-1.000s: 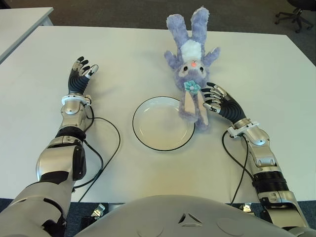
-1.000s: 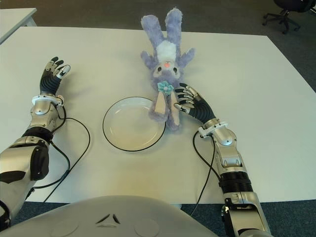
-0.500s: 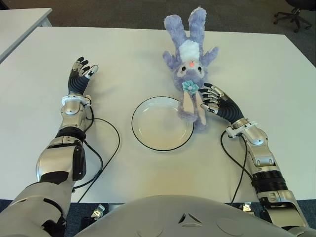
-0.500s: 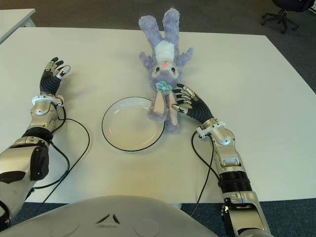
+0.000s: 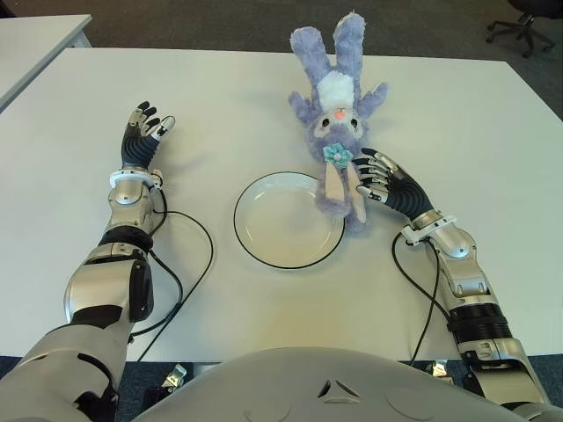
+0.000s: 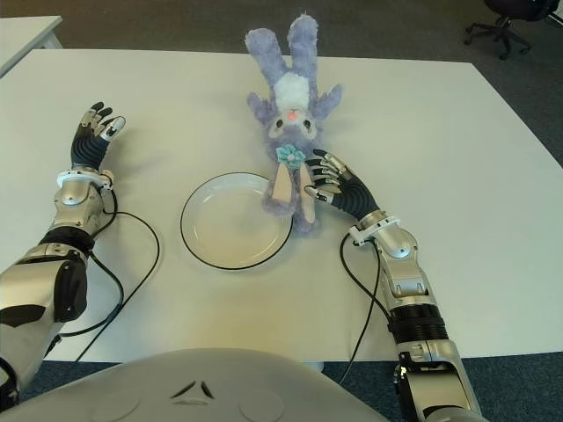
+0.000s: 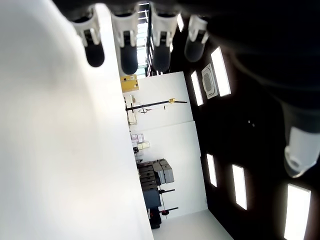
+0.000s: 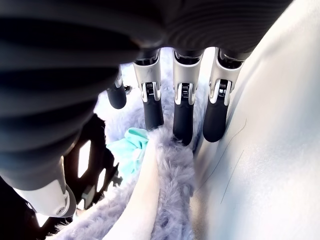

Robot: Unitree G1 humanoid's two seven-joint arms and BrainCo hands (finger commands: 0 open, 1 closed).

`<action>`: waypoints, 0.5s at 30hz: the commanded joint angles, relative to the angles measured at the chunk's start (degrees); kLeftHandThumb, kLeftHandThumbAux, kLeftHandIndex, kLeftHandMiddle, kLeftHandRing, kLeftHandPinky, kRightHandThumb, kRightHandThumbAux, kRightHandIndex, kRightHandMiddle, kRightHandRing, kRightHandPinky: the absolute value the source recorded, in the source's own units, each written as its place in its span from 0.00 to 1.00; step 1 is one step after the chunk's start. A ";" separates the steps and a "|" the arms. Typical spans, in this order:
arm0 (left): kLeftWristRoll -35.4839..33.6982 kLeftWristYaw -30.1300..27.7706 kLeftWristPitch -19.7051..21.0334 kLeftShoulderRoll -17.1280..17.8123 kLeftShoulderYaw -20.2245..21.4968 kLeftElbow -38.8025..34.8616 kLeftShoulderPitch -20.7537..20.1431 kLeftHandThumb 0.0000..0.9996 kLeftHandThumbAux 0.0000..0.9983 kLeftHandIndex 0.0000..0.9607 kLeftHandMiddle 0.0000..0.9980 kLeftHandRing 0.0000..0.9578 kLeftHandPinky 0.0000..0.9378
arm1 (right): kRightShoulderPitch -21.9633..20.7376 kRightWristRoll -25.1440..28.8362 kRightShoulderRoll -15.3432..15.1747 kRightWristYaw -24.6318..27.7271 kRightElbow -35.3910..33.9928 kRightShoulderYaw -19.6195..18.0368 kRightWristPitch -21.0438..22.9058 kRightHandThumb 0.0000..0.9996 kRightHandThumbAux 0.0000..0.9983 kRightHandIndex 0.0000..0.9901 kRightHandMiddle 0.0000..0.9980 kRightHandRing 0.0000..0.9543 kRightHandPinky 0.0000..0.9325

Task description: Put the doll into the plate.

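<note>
White table (image 5: 457, 114), dark carpet beyond; purple bunny doll (image 5: 339, 119) overlaps plate (image 5: 264, 251) rim; right hand (image 5: 387, 183) spread, fingertips against its right ear; left hand (image 5: 141, 132) released, far left

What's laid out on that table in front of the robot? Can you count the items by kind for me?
Plush doll, purple rabbit: 1
Plate, white with dark rim: 1
Robot hands on the table: 2, left hand and right hand
Total: 4

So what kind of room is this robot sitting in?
Probably an office or a lab. It sits at a plain white table on dark carpet, with a wheeled office chair in the far corner. The left wrist view shows long ceiling lights.
</note>
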 commanded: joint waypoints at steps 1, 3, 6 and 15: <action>-1.10 -2.34 1.57 -1.84 0.82 2.12 5.61 0.00 0.52 0.00 0.12 0.12 0.10 | 19.28 -1.52 13.31 2.54 12.69 12.80 1.22 0.31 0.61 0.05 0.21 0.25 0.29; -1.12 -2.37 1.43 -1.83 0.86 2.10 5.65 0.00 0.52 0.00 0.12 0.12 0.10 | 19.34 -1.31 13.40 2.65 12.64 12.77 1.31 0.31 0.61 0.05 0.21 0.25 0.29; -1.15 -2.48 1.15 -1.81 0.90 2.06 5.73 0.00 0.52 0.00 0.12 0.12 0.10 | 19.39 -1.11 13.53 2.75 12.54 12.79 1.45 0.31 0.61 0.05 0.21 0.25 0.30; -1.33 -3.29 0.84 -1.83 1.18 2.04 5.86 0.00 0.52 0.00 0.13 0.13 0.12 | 19.37 -2.07 13.16 2.33 10.84 13.98 1.68 0.30 0.59 0.05 0.21 0.25 0.29</action>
